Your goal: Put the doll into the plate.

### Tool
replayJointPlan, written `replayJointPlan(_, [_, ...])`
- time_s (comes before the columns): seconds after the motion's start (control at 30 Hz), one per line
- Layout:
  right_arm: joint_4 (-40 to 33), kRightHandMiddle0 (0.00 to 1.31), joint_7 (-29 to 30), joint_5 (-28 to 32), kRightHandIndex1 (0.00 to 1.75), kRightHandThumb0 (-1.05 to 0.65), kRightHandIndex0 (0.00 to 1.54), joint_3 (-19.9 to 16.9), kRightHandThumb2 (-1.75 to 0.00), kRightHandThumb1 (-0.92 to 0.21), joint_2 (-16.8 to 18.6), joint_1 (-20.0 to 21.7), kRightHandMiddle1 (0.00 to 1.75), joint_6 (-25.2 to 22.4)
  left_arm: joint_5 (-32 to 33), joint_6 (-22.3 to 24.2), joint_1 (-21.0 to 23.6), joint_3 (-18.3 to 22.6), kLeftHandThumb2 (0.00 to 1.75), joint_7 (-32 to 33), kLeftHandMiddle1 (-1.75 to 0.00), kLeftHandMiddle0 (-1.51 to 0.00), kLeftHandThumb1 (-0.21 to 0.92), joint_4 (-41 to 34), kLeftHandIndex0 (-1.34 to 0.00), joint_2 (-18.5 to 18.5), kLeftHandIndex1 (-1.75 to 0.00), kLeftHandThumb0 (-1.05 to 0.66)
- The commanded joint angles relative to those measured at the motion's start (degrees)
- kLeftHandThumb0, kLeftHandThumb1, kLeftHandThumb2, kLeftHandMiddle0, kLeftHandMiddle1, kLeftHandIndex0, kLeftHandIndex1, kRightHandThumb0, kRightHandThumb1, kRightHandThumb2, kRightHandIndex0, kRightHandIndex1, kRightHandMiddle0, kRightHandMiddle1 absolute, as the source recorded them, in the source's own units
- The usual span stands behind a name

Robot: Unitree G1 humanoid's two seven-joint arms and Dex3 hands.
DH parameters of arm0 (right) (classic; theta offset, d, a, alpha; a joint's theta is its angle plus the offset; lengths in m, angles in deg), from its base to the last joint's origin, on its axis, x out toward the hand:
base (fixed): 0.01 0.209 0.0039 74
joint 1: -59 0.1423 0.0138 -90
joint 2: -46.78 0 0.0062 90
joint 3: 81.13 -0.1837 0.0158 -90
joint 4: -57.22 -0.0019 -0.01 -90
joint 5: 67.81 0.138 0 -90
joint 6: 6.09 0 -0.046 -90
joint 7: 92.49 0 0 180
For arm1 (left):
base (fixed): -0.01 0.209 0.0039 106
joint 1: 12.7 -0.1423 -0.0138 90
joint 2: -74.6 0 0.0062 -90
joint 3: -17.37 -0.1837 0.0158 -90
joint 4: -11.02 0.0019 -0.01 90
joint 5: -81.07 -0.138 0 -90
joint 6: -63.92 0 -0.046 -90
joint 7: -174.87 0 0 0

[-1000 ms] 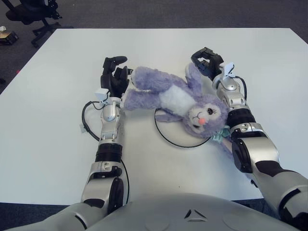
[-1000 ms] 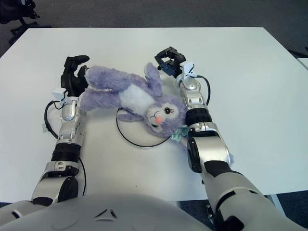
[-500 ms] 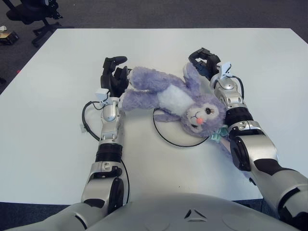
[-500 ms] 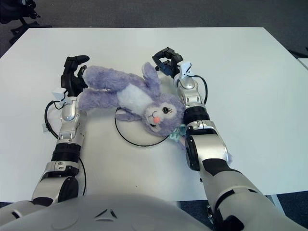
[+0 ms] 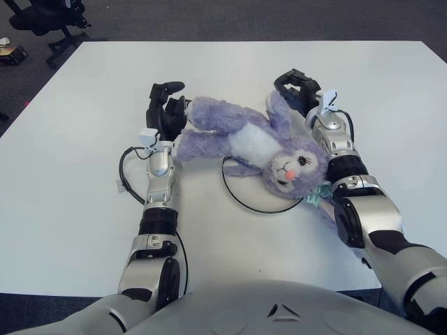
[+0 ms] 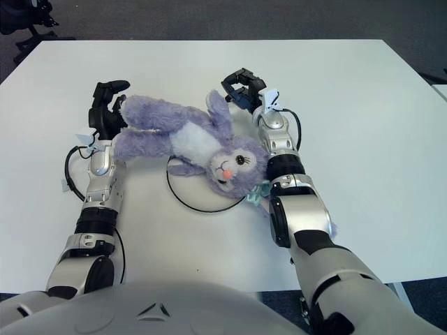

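on the white table (image 5: 84,105) in front of you, the doll (image 5: 244,139) lies stretched sideways between your two hands, its head and belly over the plate (image 5: 241,199), a white disc with a dark rim, and its legs trailing off the rim toward your left. your left hand (image 5: 166,112) sits right at the feet, fingers curled up against them, though it is hard to say whether they truly grip the plush or only press on it. your right hand (image 5: 299,87) shows just past the tip of the doll's arm, fingers bent but apart, nothing between them as far as can be seen; its forearm lies close along the doll's head. judging from this, the step in hand is the final settling: most of the doll is over the plate, the legs are not. to do it well, use the left hand to push or carry the legs rightward so the body bunches onto the plate, and keep the right arm as a stop beside the head so the whole toy does not slide off the far rim. the plush is soft and will fold rather than slide stiffly, so lift the feet a little before moving them. release only once the legs rest inside the rim, and draw both hands away sideways so the fingers do not snag the fur or the doll's arm.
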Motion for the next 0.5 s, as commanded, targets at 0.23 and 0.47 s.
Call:
replayJointPlan(0.23, [-3.81,0.38,-4.63,5.48,1.47,-0.01,0.39,-4.09,-0.31,-0.92,-5.33,4.35,1.46,-9.79,-0.13,-0.89,-1.26,0.38,0.27,0.09,-1.39,-0.52,0.92,2.98,-0.35,-0.22,-1.42,0.00])
replayJointPlan(0.47, [-2.94,0.38,-4.34,9.07,1.48,-0.01,0.38,-7.65,-0.32,-0.92,-7.80,6.74,1.47,-16.77,0.03,-0.89,-1.41,0.43,0.27,-0.18,-1.39,-0.52,0.92,2.91,-0.35,-0.06,-1.42,0.00])
